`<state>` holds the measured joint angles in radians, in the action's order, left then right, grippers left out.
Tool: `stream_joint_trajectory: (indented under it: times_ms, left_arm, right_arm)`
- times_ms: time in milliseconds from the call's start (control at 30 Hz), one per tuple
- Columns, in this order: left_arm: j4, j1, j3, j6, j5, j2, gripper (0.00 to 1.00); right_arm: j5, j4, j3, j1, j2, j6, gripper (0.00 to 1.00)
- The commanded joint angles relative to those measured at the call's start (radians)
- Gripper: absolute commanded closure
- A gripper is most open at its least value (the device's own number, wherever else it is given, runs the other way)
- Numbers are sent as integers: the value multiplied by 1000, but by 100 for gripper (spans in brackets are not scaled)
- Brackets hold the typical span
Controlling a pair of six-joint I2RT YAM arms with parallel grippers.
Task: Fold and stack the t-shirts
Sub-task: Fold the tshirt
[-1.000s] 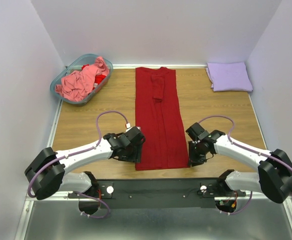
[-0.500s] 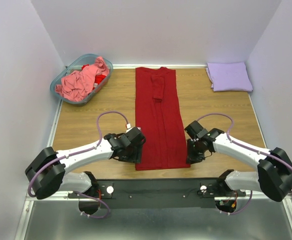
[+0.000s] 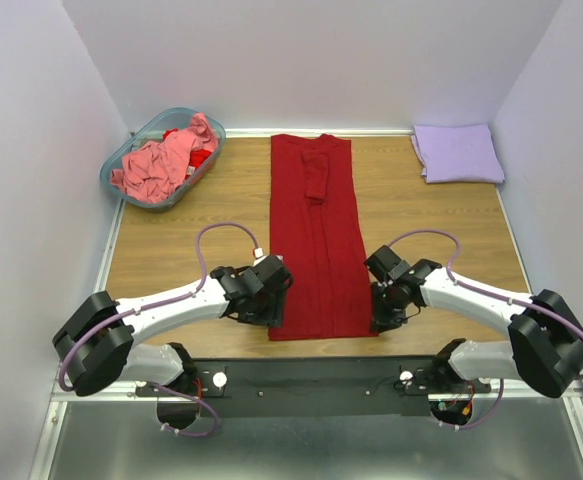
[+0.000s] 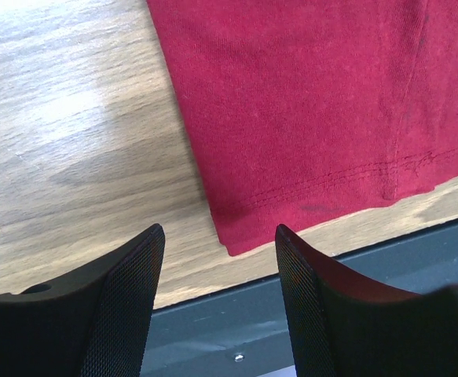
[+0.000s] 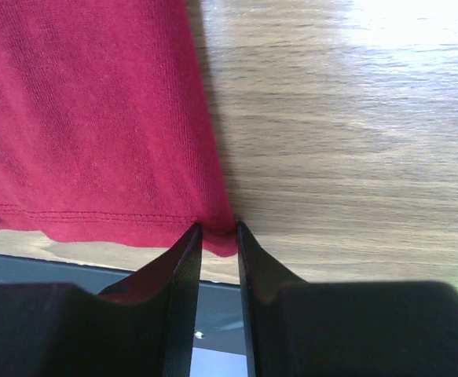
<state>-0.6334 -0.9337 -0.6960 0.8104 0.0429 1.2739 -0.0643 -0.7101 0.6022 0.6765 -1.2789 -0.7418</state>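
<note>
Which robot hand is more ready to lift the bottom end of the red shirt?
The right hand. It is pinched shut on the near right corner of the dark red t-shirt. The left hand is open over the other near corner, gripping nothing, so it would need to close first.

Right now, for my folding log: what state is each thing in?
dark red t-shirt: folded into a long strip, lying flat.
lavender t-shirt: folded, far right corner.
salmon-pink t-shirt: crumpled in teal basket.
left hand: open, at the red shirt's near left corner.
right hand: shut on its near right corner.
</note>
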Motion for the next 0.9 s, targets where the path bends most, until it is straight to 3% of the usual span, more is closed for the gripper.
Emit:
stream_joint_trajectory:
  times_ms: [0, 33, 133, 167, 333, 667, 867]
  left_arm:
    - [-26, -13, -30, 12, -12, 7, 33]
    - [-28, -13, -30, 13, -11, 5, 33]
    - [-31, -16, -30, 19, -12, 7, 34]
    - [-34, -19, -31, 24, -14, 10, 33]
    - [-46, -34, -37, 35, -14, 27, 35]
    - [-71, -80, -80, 52, -5, 136, 60]
    - [-98, -83, -100, 75, 29, 162, 60]
  right_arm:
    - [46, 17, -39, 26, -51, -19, 71]
    - [49, 17, -39, 28, -51, -19, 75]
    - [47, 15, -32, 34, -42, -18, 98]
    - [47, 14, -28, 34, -33, -18, 100]
    - [47, 11, -15, 35, -19, -13, 100]
    - [58, 12, -18, 38, -5, 4, 100]
    - [55, 15, -21, 38, 7, 9, 100]
